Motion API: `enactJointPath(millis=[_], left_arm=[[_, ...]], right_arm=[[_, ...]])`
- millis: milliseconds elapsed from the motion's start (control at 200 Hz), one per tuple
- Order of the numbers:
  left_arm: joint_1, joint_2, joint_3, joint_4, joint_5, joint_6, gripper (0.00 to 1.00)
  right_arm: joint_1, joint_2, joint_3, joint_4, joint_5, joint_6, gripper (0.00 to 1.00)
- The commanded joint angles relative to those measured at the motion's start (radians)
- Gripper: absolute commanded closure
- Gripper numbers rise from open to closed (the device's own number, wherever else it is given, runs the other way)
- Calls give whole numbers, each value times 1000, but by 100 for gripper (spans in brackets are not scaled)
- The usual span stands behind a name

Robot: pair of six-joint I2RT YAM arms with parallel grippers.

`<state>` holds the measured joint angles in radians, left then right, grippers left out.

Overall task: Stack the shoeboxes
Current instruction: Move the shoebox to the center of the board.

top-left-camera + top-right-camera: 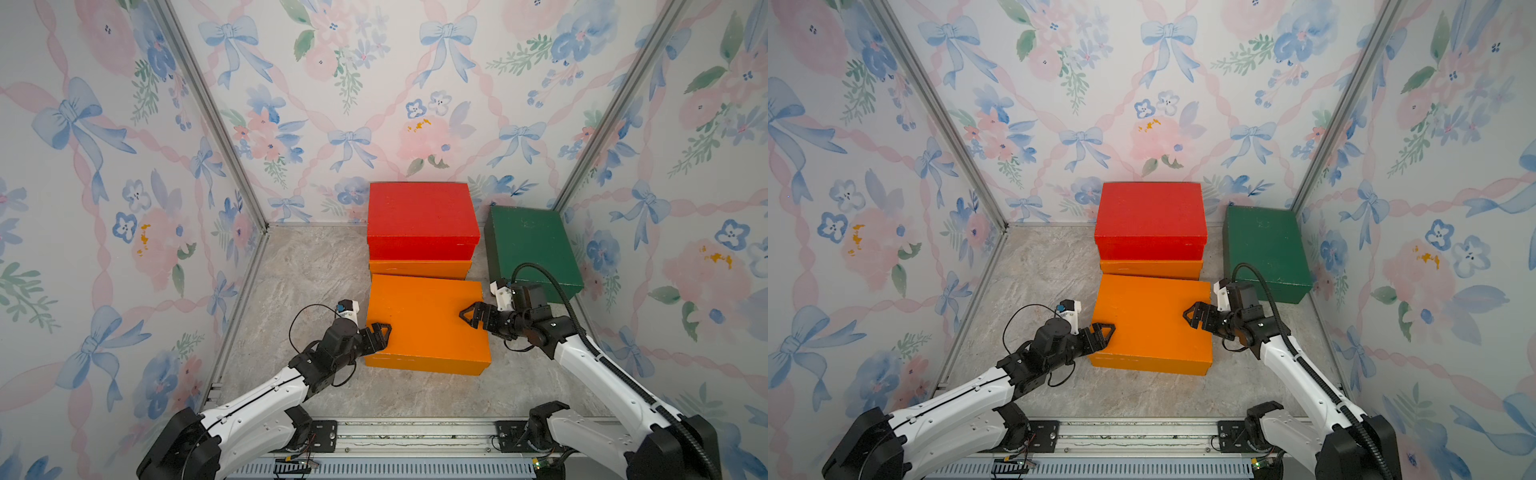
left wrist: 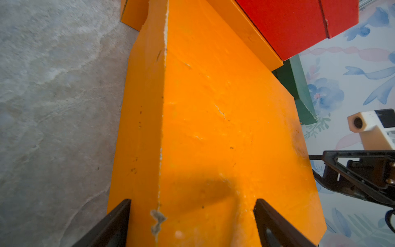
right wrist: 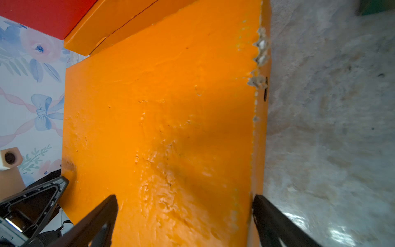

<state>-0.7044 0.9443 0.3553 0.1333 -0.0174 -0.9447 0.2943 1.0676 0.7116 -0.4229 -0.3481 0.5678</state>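
The near orange shoebox [image 1: 428,324] is laid flat on the floor [image 1: 307,266], close against the stack behind, where the red shoebox [image 1: 419,216] is carried on the second orange shoebox [image 1: 419,269]. The green shoebox [image 1: 530,245] is parked just right of that stack. Bare floor is left open to the left and in front. The near box's left edge is straddled by the left gripper [image 1: 381,337], jaws spread, nothing clamped; its right edge is straddled likewise by the right gripper [image 1: 467,320].
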Motion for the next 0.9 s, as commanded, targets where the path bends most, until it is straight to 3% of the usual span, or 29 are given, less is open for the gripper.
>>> enactJointPath(millis=[0, 245, 535, 895], left_arm=[[-18, 4, -3, 16, -9, -18, 9], [-20, -23, -9, 14, -47, -11, 9], [44, -16, 15, 11, 14, 24, 2], [154, -35, 55, -26, 103, 95, 2]], right_arm=[[-7, 36, 12, 39, -33, -3, 3], [7, 112, 46, 87, -58, 9, 8], [2, 137, 57, 80, -53, -8, 9], [-58, 82, 95, -18, -45, -77, 1]])
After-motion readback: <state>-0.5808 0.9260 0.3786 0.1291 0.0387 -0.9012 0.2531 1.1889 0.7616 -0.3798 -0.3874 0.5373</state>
